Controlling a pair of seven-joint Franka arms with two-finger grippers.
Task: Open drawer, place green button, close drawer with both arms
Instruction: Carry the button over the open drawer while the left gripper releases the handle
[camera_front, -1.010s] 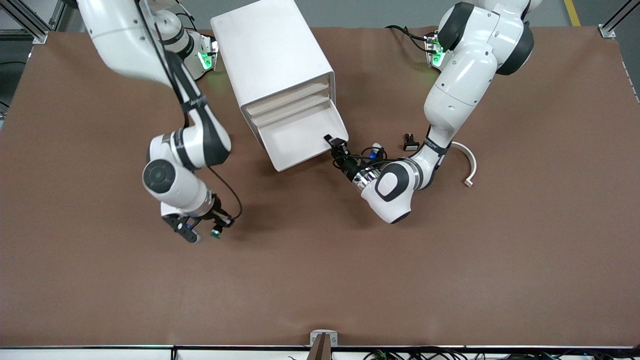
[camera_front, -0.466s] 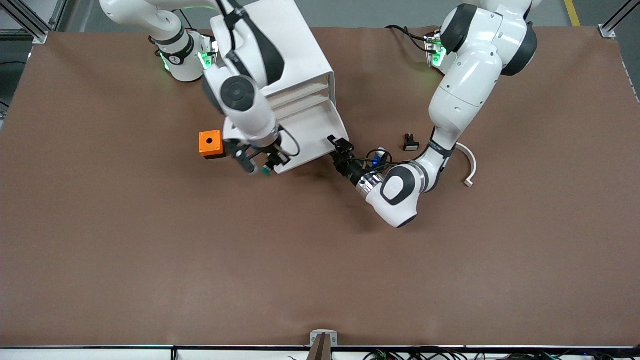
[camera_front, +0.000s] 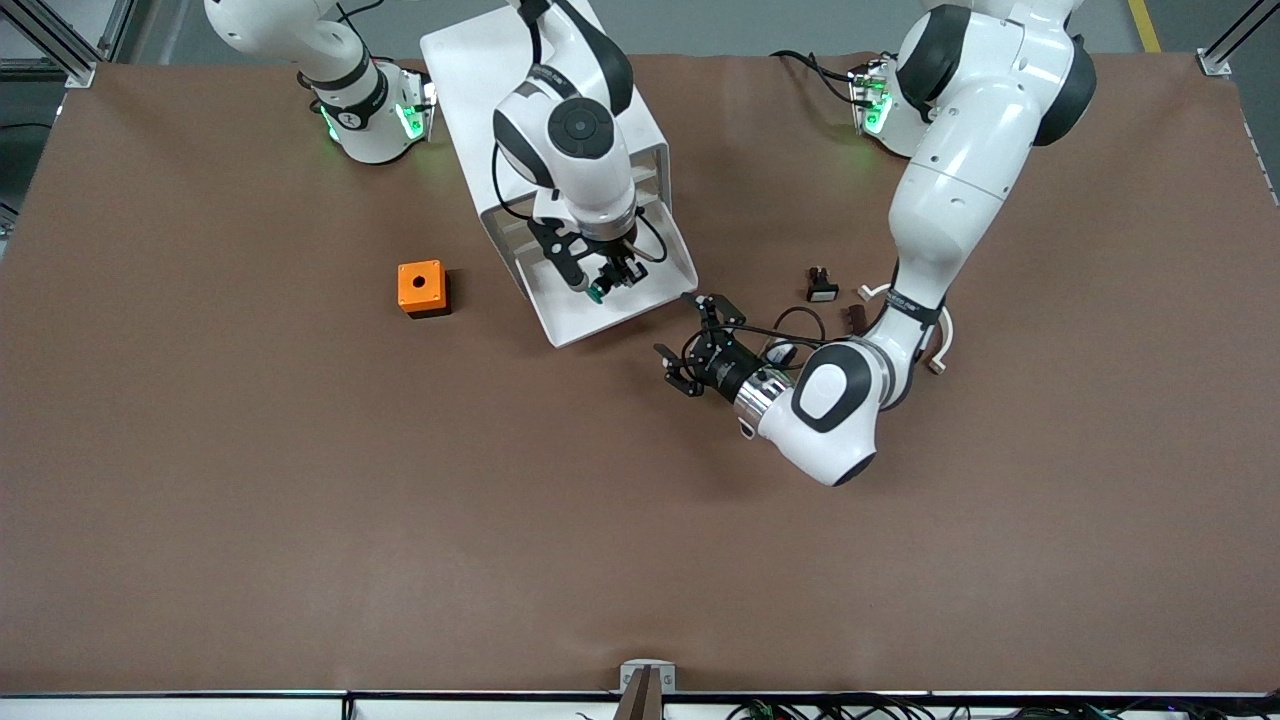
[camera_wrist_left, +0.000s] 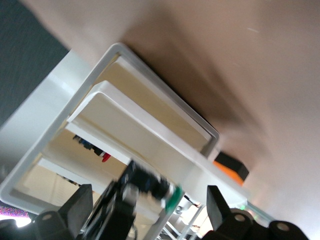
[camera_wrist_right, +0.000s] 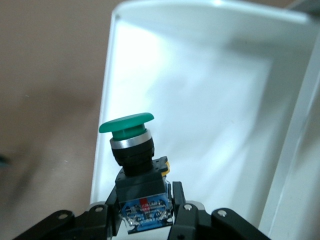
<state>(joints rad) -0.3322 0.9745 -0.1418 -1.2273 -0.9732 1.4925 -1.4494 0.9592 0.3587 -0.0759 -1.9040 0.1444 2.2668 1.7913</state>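
The white cabinet (camera_front: 478, 95) lies at the back with a middle drawer (camera_front: 566, 316) pulled out. My right gripper (camera_front: 597, 285) hangs over the open drawer, shut on the button (camera_front: 596, 294). In the right wrist view the button (camera_wrist_right: 127, 131) has a green cap and a black-and-blue body. It sits between the fingers of the right gripper (camera_wrist_right: 145, 200), above the white tray (camera_wrist_right: 210, 100). My left gripper (camera_front: 685, 335) is open and empty, well above the table by the drawer's front corner toward the left arm's end. The left wrist view looks past the left gripper (camera_wrist_left: 148, 200) at the drawer (camera_wrist_left: 150, 132) and the button's green cap (camera_wrist_left: 173, 197).
An orange box with a hole (camera_front: 421, 288) stands on the table beside the drawer, toward the right arm's end. A small black part with a white face (camera_front: 821, 288), another dark part (camera_front: 853, 318) and a white curved piece (camera_front: 941, 335) lie by the left arm.
My right arm swung the button from the table nearer the front camera, past the orange box, to over the open drawer. My left gripper came off the drawer's front corner and opened.
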